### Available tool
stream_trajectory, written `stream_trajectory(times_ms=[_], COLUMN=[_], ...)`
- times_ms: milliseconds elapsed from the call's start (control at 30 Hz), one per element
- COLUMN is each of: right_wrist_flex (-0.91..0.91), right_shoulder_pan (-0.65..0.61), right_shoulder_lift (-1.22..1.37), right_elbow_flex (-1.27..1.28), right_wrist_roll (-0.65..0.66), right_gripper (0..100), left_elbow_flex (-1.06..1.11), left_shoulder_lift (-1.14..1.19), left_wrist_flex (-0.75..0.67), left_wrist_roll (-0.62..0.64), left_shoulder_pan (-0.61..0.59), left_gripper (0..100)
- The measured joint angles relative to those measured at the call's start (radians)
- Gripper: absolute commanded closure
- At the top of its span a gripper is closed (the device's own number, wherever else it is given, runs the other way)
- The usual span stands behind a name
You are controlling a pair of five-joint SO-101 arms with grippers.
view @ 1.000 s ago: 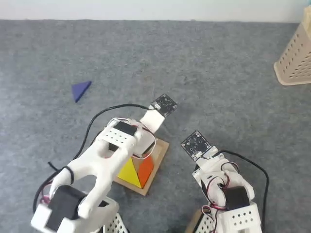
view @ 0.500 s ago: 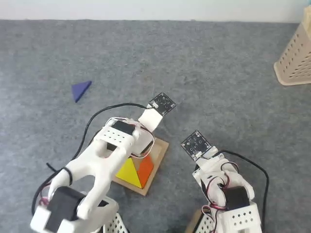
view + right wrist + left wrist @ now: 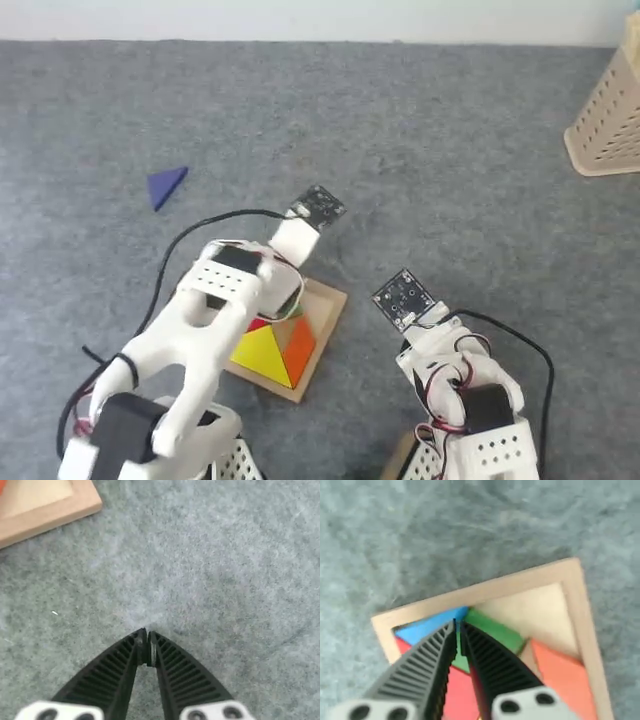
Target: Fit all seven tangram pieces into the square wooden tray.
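Left claw [image 3: 458, 625] (pinched closed, empty) at rim of tray [image 3: 485, 587], bare gap [image 3: 535, 612] alongside

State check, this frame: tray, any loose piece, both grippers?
wooden tray: partly filled, bare gap beside the green piece
dark blue triangle: loose on the carpet, outside the tray
left gripper: shut, empty, tips over the tray
right gripper: shut, empty, over the carpet beside the tray
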Motion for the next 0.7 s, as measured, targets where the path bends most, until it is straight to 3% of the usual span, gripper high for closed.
stream_trajectory(times_ms=[200,700], right_wrist_flex=[0.000,0.000], right_shoulder_pan=[0.000,0.000], right_shoulder_lift=[0.000,0.000], right_elbow_flex=[0.000,0.000], right_wrist_roll=[0.000,0.000], right_gripper=[99.1,99.1], left_elbow_flex=[0.000,0.000], left_shoulder_lift=[-0.008,-0.012], left_wrist_flex=[0.000,0.000], left_wrist_roll=[-0.043,-0.054], left_shoulder_pan=[-0.071,-0.063], left_gripper=[99,99])
